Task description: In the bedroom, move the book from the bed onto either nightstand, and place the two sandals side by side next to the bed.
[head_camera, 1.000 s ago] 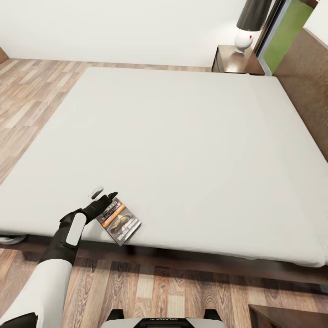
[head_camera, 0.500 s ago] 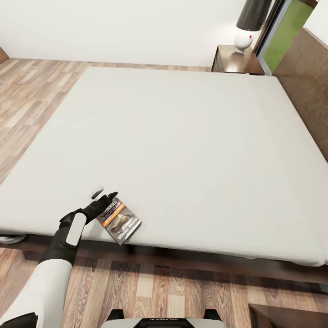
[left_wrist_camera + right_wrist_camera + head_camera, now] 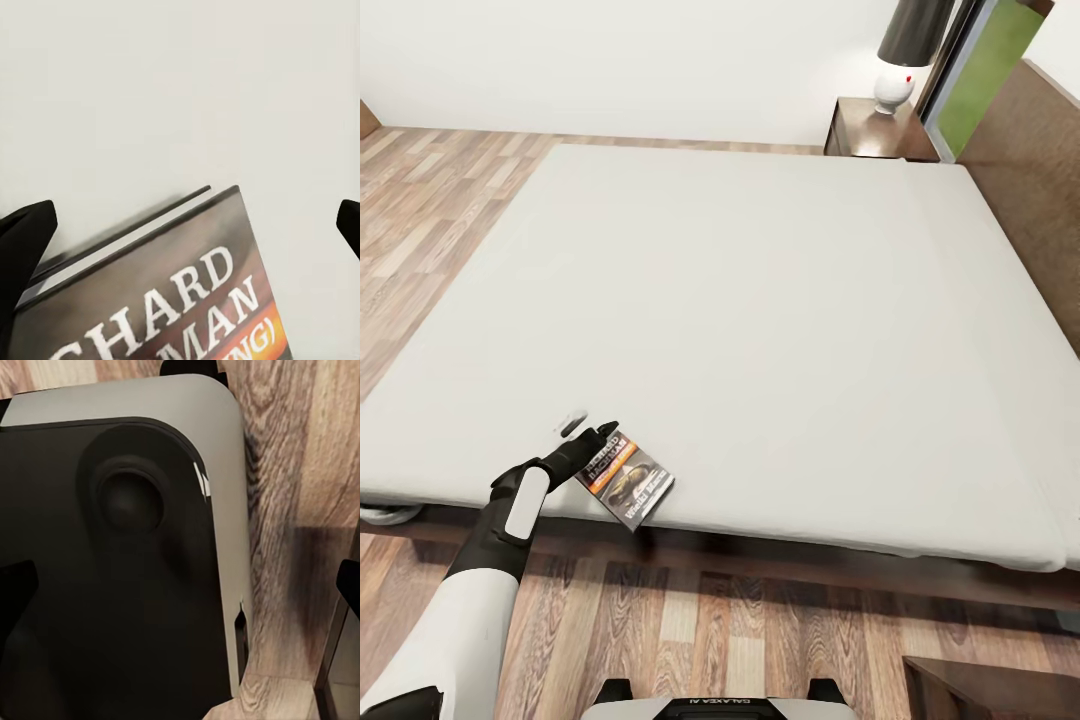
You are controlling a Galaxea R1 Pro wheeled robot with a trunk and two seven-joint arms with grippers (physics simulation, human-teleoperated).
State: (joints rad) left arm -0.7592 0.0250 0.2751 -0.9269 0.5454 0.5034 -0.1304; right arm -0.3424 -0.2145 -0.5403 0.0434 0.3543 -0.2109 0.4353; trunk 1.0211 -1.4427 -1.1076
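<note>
L gripper (image 3: 592, 432) sits at the near-left edge of the bed (image 3: 760, 300), jaws spread wide. In the L wrist view the two dark fingertips (image 3: 22, 240) stand at opposite picture edges w/ the book (image 3: 172, 300) between them, not pinched; can't tell if either tip touches it. Book (image 3: 626, 481) lies flat, cover up, just beside the gripper on the mattress's near edge, one corner poking past the edge. Long axis runs diagonal, from the gripper toward near-right. R gripper (image 3: 180, 585) hangs over the robot's dark base (image 3: 112, 570) and wood floor (image 3: 300, 450); jaws spread, holding nothing. Nightstand (image 3: 880, 130) w/ lamp (image 3: 910, 50) stands at the bed's far corner by the headboard (image 3: 1030, 200).
</note>
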